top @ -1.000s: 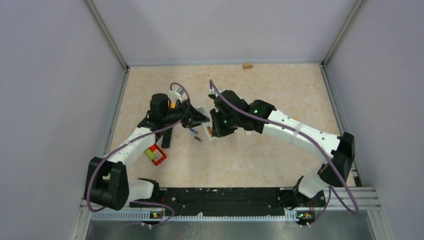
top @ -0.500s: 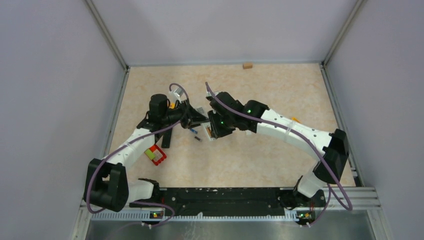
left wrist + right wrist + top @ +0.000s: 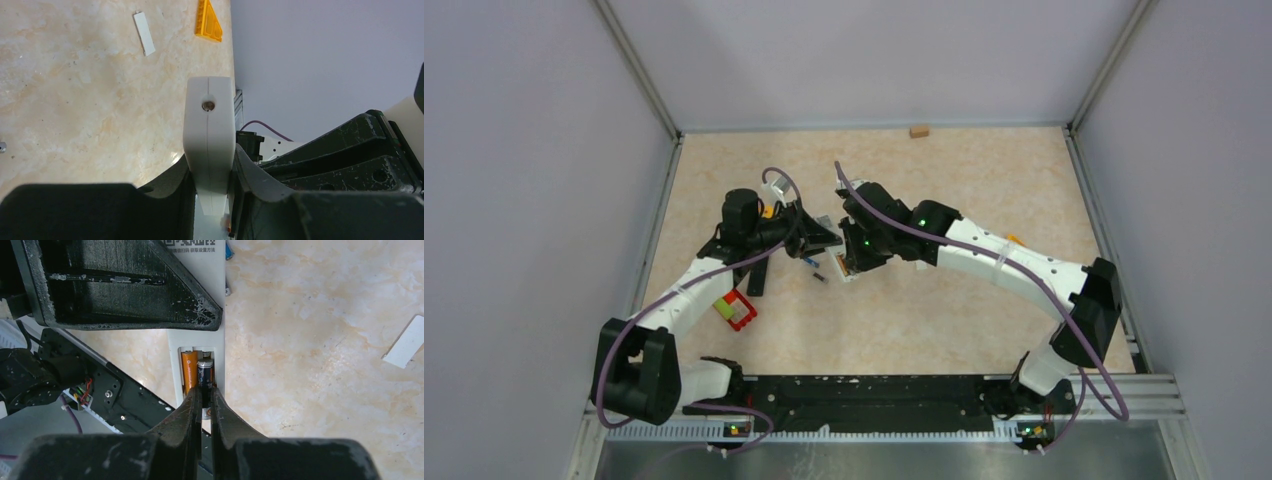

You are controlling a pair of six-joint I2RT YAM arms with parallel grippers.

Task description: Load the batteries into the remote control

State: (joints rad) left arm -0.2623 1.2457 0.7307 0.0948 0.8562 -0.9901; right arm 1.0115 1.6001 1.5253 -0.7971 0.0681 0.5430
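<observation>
Remote control (image 3: 209, 115) held over mid-desk by left gripper (image 3: 210, 172), jaws clamped on its body | right gripper (image 3: 205, 396) jaws just closed to a slit, tips on dark battery (image 3: 205, 371) beside orange battery (image 3: 188, 371) in compartment | judged: second cell being seated.

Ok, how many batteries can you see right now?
4: orange battery and dark battery side by side inside the remote; blue battery and second dark battery on the table beside it. More may be hidden.
</observation>
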